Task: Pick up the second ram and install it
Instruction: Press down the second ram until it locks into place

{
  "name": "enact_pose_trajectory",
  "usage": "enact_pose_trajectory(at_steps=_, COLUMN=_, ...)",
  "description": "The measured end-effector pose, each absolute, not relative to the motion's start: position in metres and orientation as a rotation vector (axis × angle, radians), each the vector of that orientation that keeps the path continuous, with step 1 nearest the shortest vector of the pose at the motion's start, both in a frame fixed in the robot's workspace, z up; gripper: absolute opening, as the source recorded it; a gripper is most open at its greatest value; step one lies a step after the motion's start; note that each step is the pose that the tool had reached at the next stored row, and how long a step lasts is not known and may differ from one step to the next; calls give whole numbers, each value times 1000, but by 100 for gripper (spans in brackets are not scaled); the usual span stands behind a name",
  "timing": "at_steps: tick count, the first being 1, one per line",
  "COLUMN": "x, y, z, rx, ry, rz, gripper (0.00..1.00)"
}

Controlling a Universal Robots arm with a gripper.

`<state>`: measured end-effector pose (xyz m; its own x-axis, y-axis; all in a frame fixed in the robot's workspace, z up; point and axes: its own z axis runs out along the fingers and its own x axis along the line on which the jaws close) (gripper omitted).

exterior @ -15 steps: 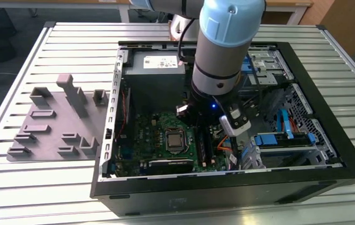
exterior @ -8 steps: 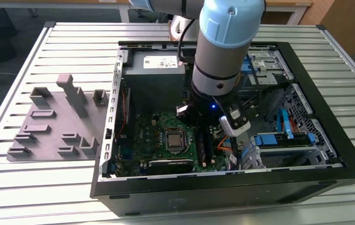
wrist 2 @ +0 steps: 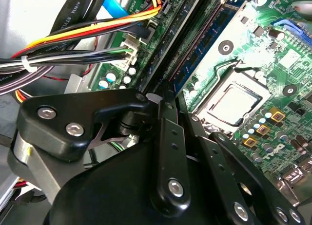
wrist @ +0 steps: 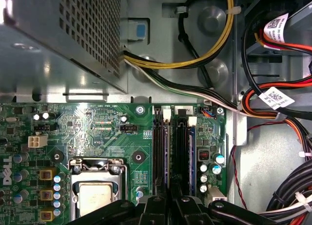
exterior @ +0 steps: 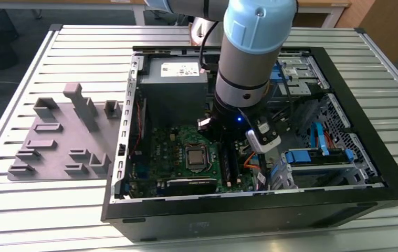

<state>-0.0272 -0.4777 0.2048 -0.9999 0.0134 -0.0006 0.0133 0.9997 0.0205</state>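
**Seating the second stick — arm down in the case**

Working from the biggest thing inward: I see the black open computer case (exterior: 367, 173) lying on the slatted metal table (exterior: 38, 215), with the grey plastic tray of upright blocks (exterior: 59, 139) beside it at the exterior view's left. My arm reaches down into the case over the large green motherboard (wrist: 97, 132).

The black gripper (wrist: 170, 205) sits right over the long dark memory slots (wrist: 159, 152) — its linkages look drawn together in both wrist views. The second ram (wrist: 191, 154), a thin dark blue-green board stick, appears to stand in the slot just beside them, running toward the gripper. I cannot tell whether the fingers clamp it or merely press on it.

I judge pickup done; whether seating is complete, I cannot tell.
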Motion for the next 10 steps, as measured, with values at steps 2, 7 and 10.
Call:
enact_pose_trajectory(at_steps=2, x=-27, y=-478, z=205, rx=21, ry=3141, rz=32, gripper=15)
enact_pose_trajectory(at_steps=7, x=-27, y=-478, z=205, rx=21, ry=3141, rz=32, gripper=22)
enact_pose_trajectory(at_steps=10, x=-27, y=-478, z=210, rx=21, ry=3141, rz=32, gripper=22)
